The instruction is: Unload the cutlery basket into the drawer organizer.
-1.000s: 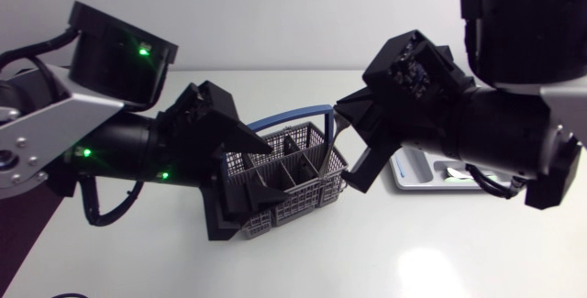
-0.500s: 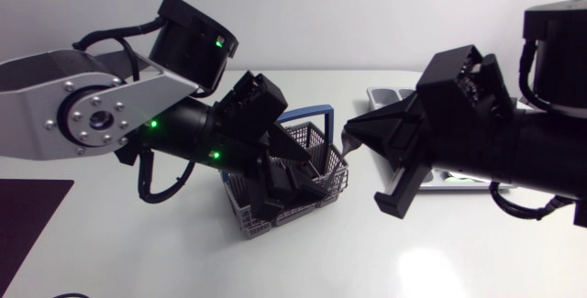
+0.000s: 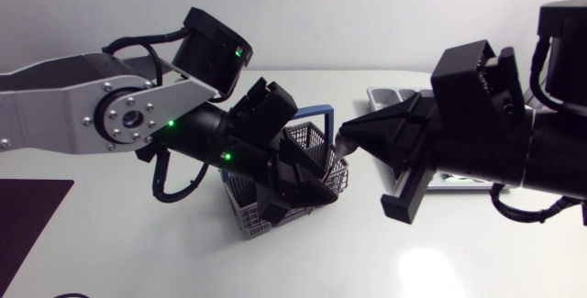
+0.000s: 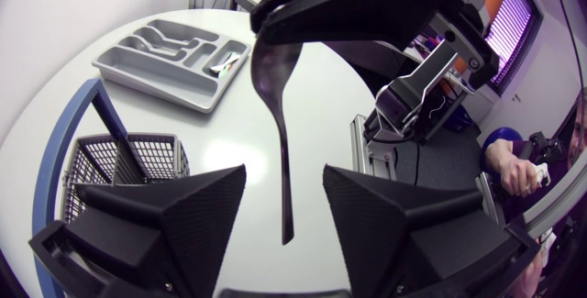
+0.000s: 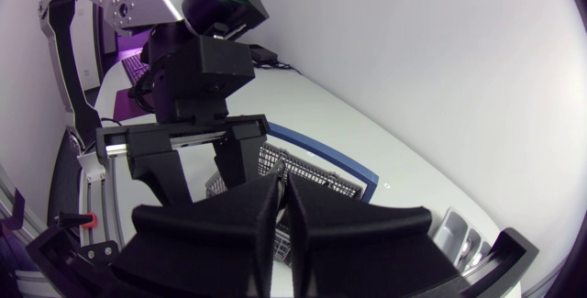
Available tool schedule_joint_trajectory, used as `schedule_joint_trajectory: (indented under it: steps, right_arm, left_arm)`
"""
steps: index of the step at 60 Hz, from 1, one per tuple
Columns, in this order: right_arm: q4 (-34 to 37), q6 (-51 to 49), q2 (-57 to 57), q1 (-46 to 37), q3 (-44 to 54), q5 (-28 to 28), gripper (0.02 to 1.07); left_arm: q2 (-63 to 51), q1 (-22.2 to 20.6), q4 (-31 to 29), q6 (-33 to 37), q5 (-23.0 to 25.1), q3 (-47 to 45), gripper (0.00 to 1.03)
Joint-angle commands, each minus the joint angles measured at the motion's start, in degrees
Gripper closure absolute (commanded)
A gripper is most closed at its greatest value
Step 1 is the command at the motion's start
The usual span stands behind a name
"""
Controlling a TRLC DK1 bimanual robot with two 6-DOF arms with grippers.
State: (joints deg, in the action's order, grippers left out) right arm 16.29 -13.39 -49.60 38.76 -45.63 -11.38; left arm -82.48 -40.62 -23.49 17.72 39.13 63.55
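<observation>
A grey mesh cutlery basket (image 3: 266, 215) with a blue handle (image 3: 316, 111) stands mid-table. My right gripper (image 3: 353, 138) hangs just right of it, shut on the broad end of a spoon (image 3: 343, 144). In the left wrist view the spoon (image 4: 280, 124) hangs down from the right gripper (image 4: 348, 5), its handle tip between the fingers of my left gripper (image 4: 284, 215). Those fingers stand apart from the handle on both sides, so the left gripper is open. It hovers over the basket (image 4: 119, 160). The grey drawer organizer (image 4: 174, 55) lies beyond, holding a small utensil.
Most of the organizer (image 3: 390, 94) is hidden behind my right arm in the head view. A dark mat (image 3: 27, 211) lies at the table's near left corner. The white tabletop in front of the basket is bare.
My left arm swung in over the basket and brought its gripper up to the spoon's handle, its fingers narrowing. The right gripper kept the spoon and shifted only slightly.
</observation>
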Motion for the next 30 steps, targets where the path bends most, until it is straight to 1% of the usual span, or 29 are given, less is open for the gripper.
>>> schedule_joint_trajectory:
  steps: [1,7,10,18,19,25,30]
  right_arm:
    - [-0.91,1.43,0.12,-0.44,0.1,-0.49,1.0]
    - [-0.91,1.43,0.21,-0.62,-0.08,-0.58,1.0]
    - [-0.91,1.35,0.21,-0.88,-0.16,-0.66,1.0]
    - [-0.83,1.26,0.21,-1.59,-0.25,-1.19,1.0]
    - [-0.83,1.26,0.21,-1.67,-0.25,-1.19,1.0]
    - [-0.91,1.26,0.21,-1.67,-0.25,-1.54,1.0]
    - [-0.83,1.35,0.3,-1.67,-0.34,-1.89,1.0]
  left_arm:
    - [-1.28,0.19,0.28,-1.37,1.38,1.93,0.63]
    - [-1.37,0.46,0.28,-1.46,1.82,2.02,0.75]
    - [-1.37,0.54,0.28,-1.46,1.82,2.02,0.79]
    - [-1.37,0.63,0.19,-1.46,2.0,1.58,0.85]
    - [-1.37,0.63,0.19,-1.46,2.09,1.49,0.88]
    - [-1.37,0.54,0.19,-1.54,2.09,1.49,0.95]
    - [-1.37,0.54,0.19,-1.72,2.09,1.58,0.96]
